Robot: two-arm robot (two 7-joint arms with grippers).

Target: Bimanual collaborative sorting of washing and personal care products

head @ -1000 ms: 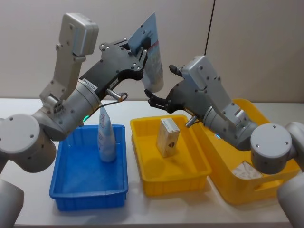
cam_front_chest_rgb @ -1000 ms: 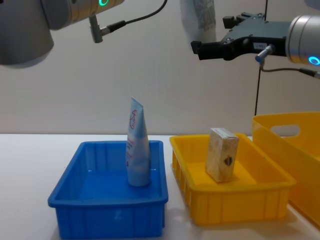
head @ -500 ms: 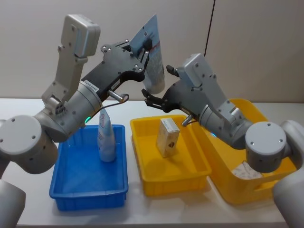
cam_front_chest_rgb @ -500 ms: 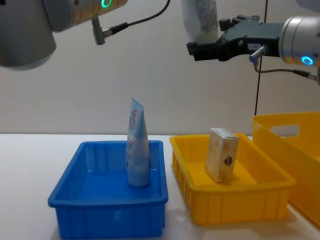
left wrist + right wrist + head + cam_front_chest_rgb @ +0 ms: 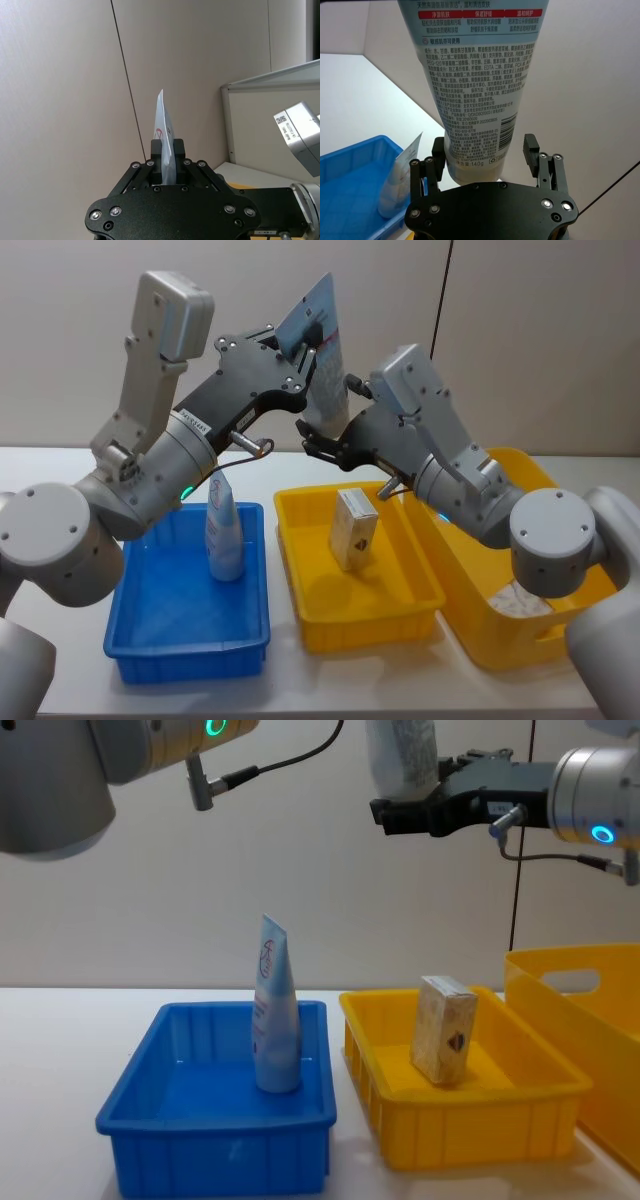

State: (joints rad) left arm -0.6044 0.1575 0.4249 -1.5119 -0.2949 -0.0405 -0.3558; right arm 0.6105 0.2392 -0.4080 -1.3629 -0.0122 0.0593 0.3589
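A pale blue-white tube (image 5: 322, 360) hangs cap-down high above the trays, with my left gripper (image 5: 306, 338) shut on its crimped end (image 5: 165, 125). My right gripper (image 5: 322, 440) is open, its fingers (image 5: 530, 147) standing on either side of the tube's cap end (image 5: 472, 170) with a gap showing. A second tube (image 5: 222, 530) with a red logo stands upright in the blue tray (image 5: 150, 640). A beige marbled carton (image 5: 352, 528) stands in the small yellow tray (image 5: 310, 620).
A larger yellow bin (image 5: 530, 475) sits at the right, with pale cartons (image 5: 515, 600) in its bottom. Both trays rest side by side on the white table (image 5: 60, 690), with the wall close behind.
My right gripper has moved only slightly left beside the hanging tube, and its open fingers now flank the cap end. The left arm has shifted only slightly.
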